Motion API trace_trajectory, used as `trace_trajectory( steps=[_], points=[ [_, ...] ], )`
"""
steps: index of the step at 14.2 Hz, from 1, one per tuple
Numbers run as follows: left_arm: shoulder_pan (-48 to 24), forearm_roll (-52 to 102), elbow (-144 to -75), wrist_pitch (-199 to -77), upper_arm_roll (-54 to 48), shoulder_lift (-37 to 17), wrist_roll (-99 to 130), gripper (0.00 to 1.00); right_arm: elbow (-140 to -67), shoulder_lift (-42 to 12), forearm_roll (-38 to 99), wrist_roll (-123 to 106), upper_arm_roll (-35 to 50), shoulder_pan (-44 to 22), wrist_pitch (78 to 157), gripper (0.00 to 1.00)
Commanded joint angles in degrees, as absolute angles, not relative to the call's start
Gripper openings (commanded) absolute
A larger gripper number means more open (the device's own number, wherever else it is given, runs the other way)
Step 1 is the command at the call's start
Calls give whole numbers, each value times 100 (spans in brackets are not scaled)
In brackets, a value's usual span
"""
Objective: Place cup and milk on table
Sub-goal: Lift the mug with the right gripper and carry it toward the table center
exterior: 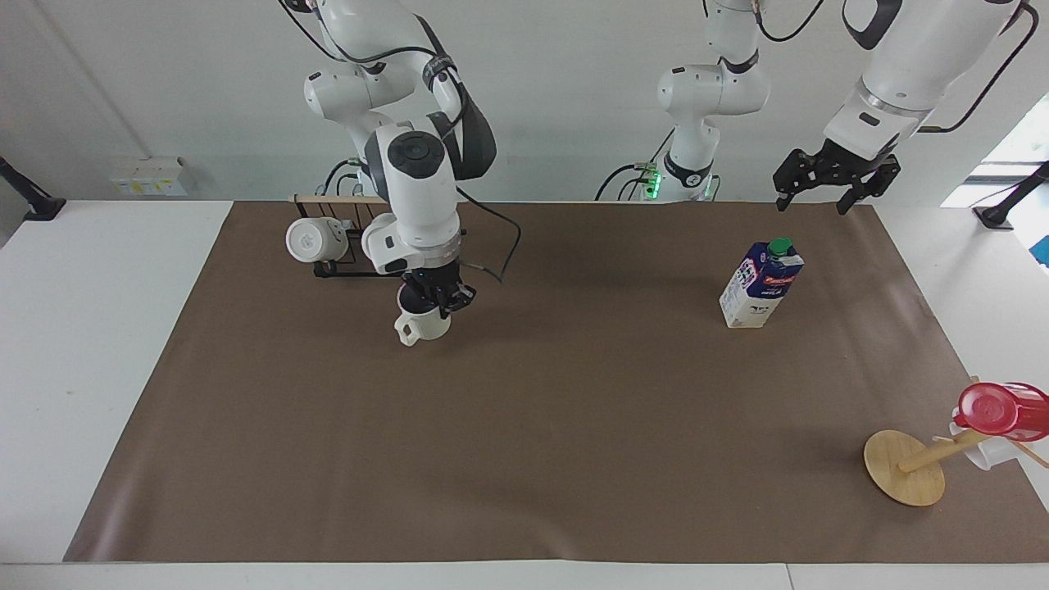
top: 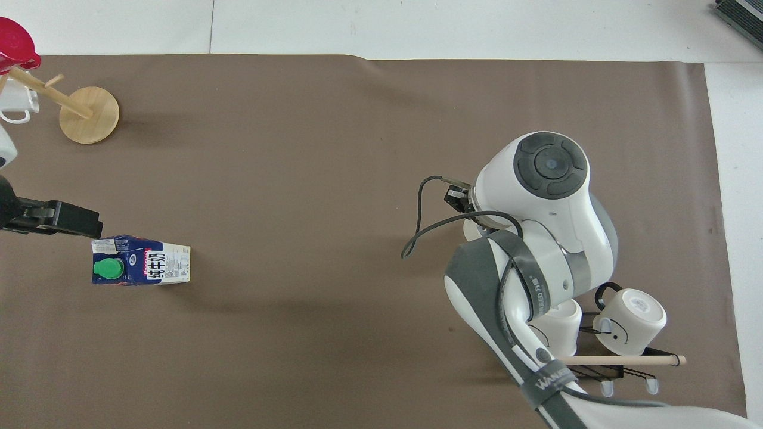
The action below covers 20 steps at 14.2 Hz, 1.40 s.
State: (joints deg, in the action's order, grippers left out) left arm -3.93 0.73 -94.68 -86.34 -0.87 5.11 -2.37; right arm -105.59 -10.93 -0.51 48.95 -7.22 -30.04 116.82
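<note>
The right gripper (exterior: 434, 305), clamped on the cup (exterior: 422, 324) upright just above the table (exterior: 524, 426), hangs well apart from the milk (exterior: 760, 283), beside which the open left gripper (exterior: 836, 182) waits.

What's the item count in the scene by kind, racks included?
Mugs: 4 (cream mug, rack mug, second rack mug, stand mug)
Red cup: 1
Milk carton: 1
Racks: 2 (wire rack, wooden stand)
Total: 8
</note>
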Motion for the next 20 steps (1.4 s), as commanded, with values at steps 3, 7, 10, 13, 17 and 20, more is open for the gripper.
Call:
trace_trajectory(
  steps=[3, 7, 10, 13, 17, 20],
  points=[
    [-369, 141, -9492, -8631, -70, 571, -290, 100, -10538, -1107, -141, 5414, -721, -3349, 11654, 0],
    [-369, 141, -9492, -8622, -79, 571, -290, 100, -10547, -1265, -114, 5598, -633, -3568, 11909, 0],
    [-369, 141, -9492, -8631, -70, 571, -290, 100, -10564, -1511, -114, 5616, -554, -3769, 12075, 0],
    [-369, 141, -9492, -8631, -79, 571, -290, 100, -10573, -1652, -105, 5801, -554, -3850, 12357, 0],
    [-369, 141, -9492, -8631, -70, 571, -290, 100, -10670, -1748, -97, 6073, -545, -4042, 12646, 0],
    [-369, 141, -9492, -8631, -79, 580, -299, 100, -10670, -1793, -123, 6179, -545, -4043, 12692, 0]
  ],
)
